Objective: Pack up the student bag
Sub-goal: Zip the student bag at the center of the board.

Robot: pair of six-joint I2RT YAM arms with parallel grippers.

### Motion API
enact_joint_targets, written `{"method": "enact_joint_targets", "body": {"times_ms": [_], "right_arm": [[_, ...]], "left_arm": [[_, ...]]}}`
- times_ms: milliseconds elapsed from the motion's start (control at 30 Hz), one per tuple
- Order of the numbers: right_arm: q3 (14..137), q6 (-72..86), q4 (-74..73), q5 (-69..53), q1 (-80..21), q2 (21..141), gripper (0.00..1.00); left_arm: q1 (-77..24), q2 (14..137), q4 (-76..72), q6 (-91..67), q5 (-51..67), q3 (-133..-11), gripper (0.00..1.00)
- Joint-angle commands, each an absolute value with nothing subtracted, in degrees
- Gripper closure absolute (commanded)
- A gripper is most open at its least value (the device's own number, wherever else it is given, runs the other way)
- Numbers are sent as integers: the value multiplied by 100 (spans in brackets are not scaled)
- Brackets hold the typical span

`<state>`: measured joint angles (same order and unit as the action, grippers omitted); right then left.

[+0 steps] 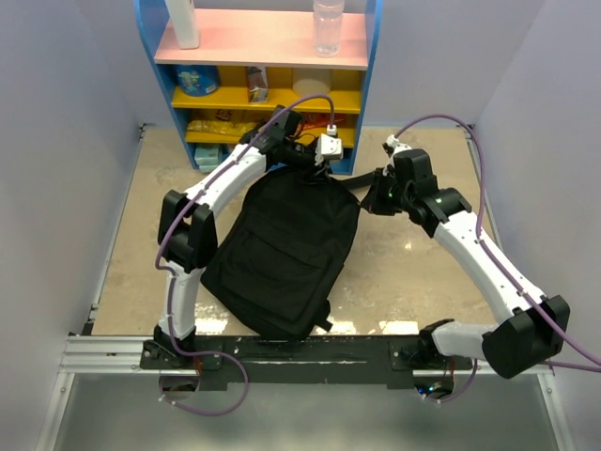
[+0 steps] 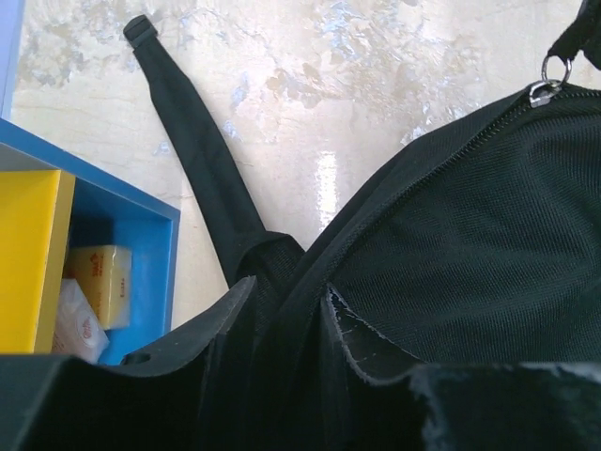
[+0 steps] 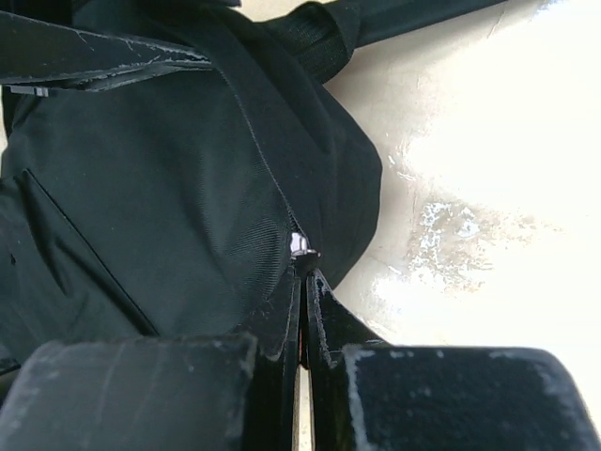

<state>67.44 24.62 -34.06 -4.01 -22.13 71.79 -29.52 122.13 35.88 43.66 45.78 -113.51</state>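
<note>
— Student bag (image 1: 282, 254): where do you have it on your screen?

— I have it with its bottom end on the desk (image 1: 423, 272) and its top end held up off it, front pocket up, between my two arms. Its bottom end points toward the arm bases and its top toward the shelf unit (image 1: 372, 66) at the far side. The fabric is plain black all over.

— And the jaws?

— My left gripper (image 2: 289, 287) sits at the bag's top edge. Its jaws stand apart, and a ridge of black fabric runs up between the two fingers (image 2: 202, 348). I cannot tell whether they press on it. My right gripper (image 3: 302, 271) is at the top corner nearest my right arm. Its jaws are pressed together on the zip pull (image 3: 299, 245), whose silver part shows just past the tips.

— What else does the left wrist view give you?

— One shoulder strap (image 2: 202, 160) trails out across the desk, with its buckle end away from the bag.

— Any writing you can read?

— Not legibly. A white bottle (image 1: 183, 23) and a clear bottle (image 1: 327, 26) stand on the shelf unit's pink top board. A blue tub (image 1: 197, 80) on the yellow shelf below carries print that is too small for me to read. In the left wrist view, a yellow packet (image 2: 103, 282) in a blue-walled compartment has red lettering, which is too blurred to make out.
</note>
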Motion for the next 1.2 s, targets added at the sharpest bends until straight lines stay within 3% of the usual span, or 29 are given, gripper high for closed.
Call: {"method": "enact_joint_targets", "body": {"times_ms": [0,67,100,233,333,533,867,1033,1167], "right_arm": [[7418,2241,-3234,-255,-2136,7084,100],[7331,2241,-3234,-272,-2136,7058,100],[7208,2241,-3226,-299,-2136,7058,100],[6952,2250,-3191,-404,-2136,7058,100],[6943,2285,-3173,-360,-2145,7066,100],[7005,2294,-3234,-325,-2136,7084,100],[7031,2373,-3103,-422,-2136,7268,100],[6961,2391,-2901,-448,-2144,7444,100],[6978,2347,-2716,-457,-2144,7759,100]], "left_arm": [[-2927,12093,3094,4175,4367,-11443,63],[-2953,12137,3120,4009,4499,-11522,60],[-2962,12138,3146,3947,4752,-11636,47],[-2979,12111,3146,3788,5536,-11707,25],[-3015,12190,3251,4007,5949,-11742,20],[-3190,12823,4339,5000,6170,-12462,22],[-3393,13157,4747,5687,5845,-12762,57],[-3393,13087,4133,5292,5547,-12665,94],[-3340,12868,3570,5072,4618,-12350,100]]}}
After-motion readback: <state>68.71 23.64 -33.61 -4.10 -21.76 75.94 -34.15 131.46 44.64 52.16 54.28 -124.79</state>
